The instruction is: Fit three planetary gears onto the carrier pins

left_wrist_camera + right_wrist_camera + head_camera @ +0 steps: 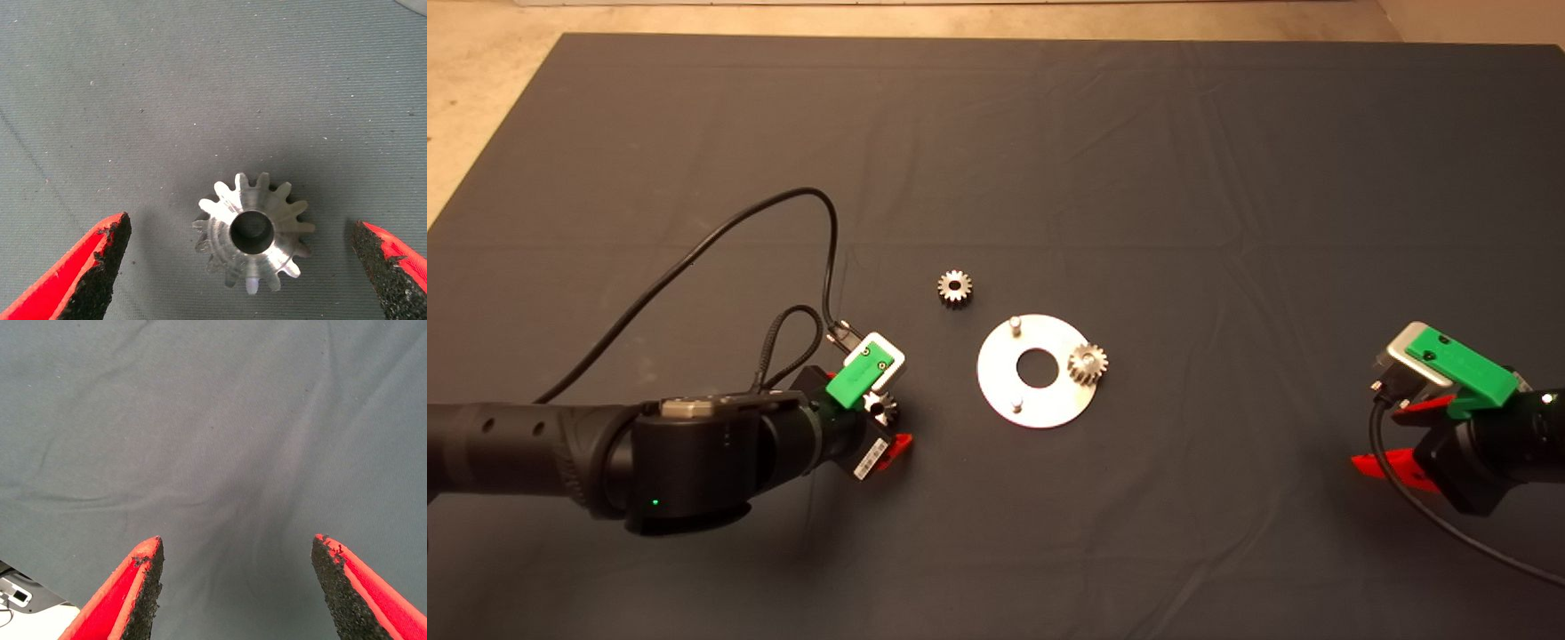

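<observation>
The disc is lying flat near the middle of the dark mat, and its carrier pins are standing upright on it. Two pins are showing bare: one at the far side and one at the near side. One planetary gear is sitting at the right edge of the disc, where it is looking a little tilted; the pin under it is hidden, so I cannot tell whether the gear is fully seated.

A second gear is lying flat on the mat, to the far left of the disc and apart from it. Nothing is standing between this gear and the disc.

The third gear is lying on the mat to the left of the disc, directly under the left gripper. In the left wrist view this gear is resting between the two red fingers, with its round bore facing up. The fingers are spread wide and there is clear mat on both sides of the gear, so nothing is being gripped. A black cable is looping over the mat behind the left arm.

The right gripper is waiting at the right edge of the mat, well apart from the disc. Its fingers are spread over bare cloth and are holding nothing.
</observation>
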